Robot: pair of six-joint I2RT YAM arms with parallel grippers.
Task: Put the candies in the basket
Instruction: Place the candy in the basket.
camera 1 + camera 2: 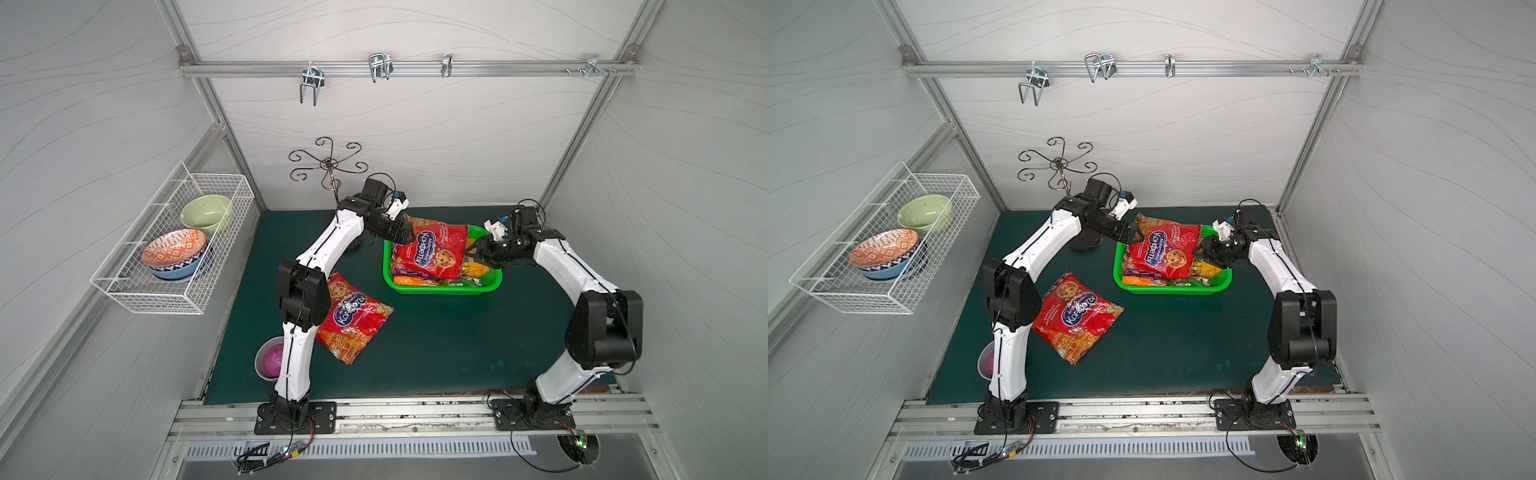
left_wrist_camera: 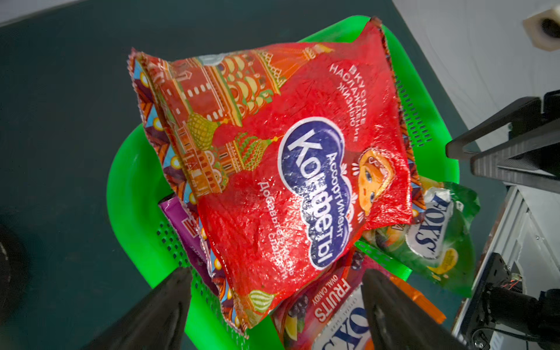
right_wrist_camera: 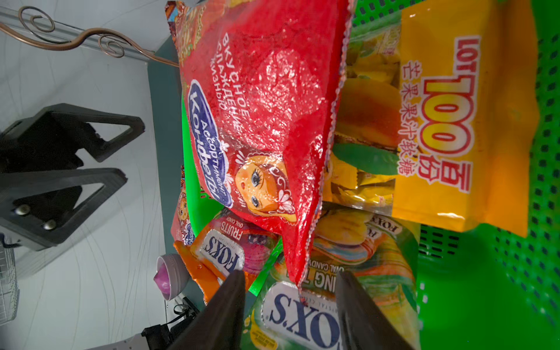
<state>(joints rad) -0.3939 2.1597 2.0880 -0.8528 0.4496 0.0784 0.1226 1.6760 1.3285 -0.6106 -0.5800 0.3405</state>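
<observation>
We have five candies [image 1: 430,253] piled in the basket [image 1: 440,289] and one red bag [image 1: 353,318] left close beside it, with our left gripper [image 1: 410,233] spread wide, our right gripper [image 1: 473,253] half-narrowed, both empty.

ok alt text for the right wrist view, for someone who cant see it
A large red candy bag lies atop a yellow mango bag and a green-yellow bag in the green basket. The right gripper straddles the red bag's corner with open jaws; the left gripper hangs open beyond.
</observation>
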